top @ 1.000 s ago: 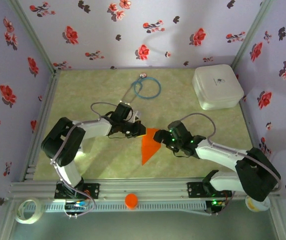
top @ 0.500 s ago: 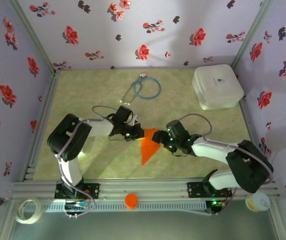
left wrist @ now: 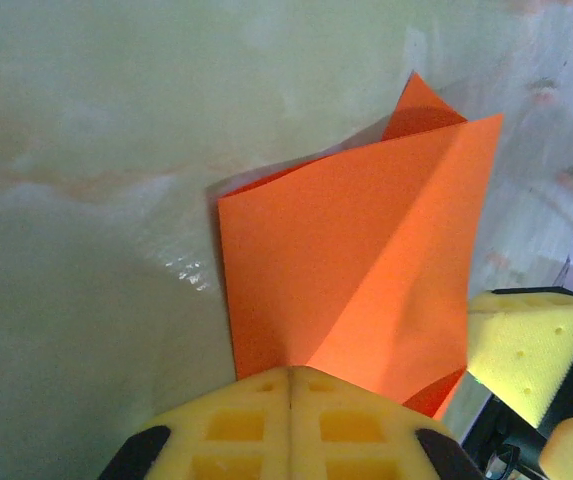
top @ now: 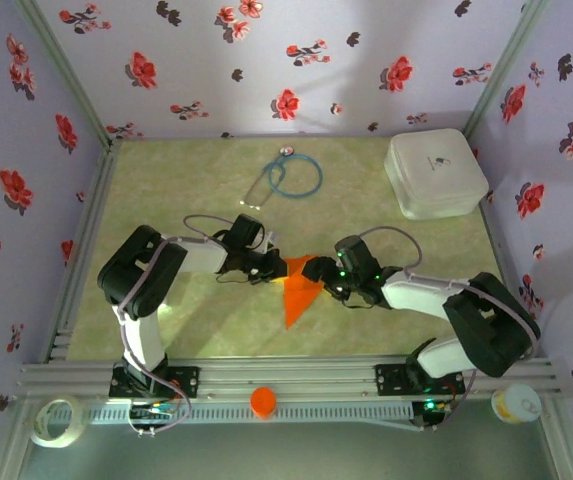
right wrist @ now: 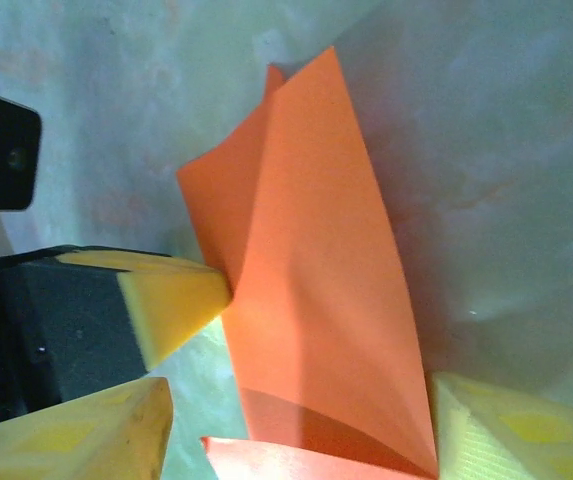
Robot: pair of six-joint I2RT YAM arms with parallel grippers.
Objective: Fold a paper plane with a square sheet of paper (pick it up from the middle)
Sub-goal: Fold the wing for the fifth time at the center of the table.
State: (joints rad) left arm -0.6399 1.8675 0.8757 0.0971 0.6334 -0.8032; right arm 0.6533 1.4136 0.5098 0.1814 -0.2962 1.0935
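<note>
Left claw [top: 273, 268] sat low over the desk [top: 181, 335], just left of centre. In its wrist view the two pads [left wrist: 236, 420] met with no gap, and the orange sheet came straight out from between them, so we logged it as clamped on the paper's left edge.

The paper plane [top: 299, 295] was half made and lay mid-desk between the two claws. Its wide end was up by the claws and its point aimed at the near rail. One flap [left wrist: 366, 250] stood up off the desk, with a shadow under it.

We judged the paper very light, thin and limp. It would take a crease readily but crumple or tear if pinched hard or pulled crosswise. Flat on the smooth desk it would likely slide instead of lifting. The best hold looked to be a doubled edge near the central ridge, never the tip.

Right claw [top: 324, 284] came in from the right with its jaws apart, straddling the paper's right corner. Its right pad [right wrist: 511, 430] seemed to touch the paper edge, and the other pad stood clear of it.
</note>
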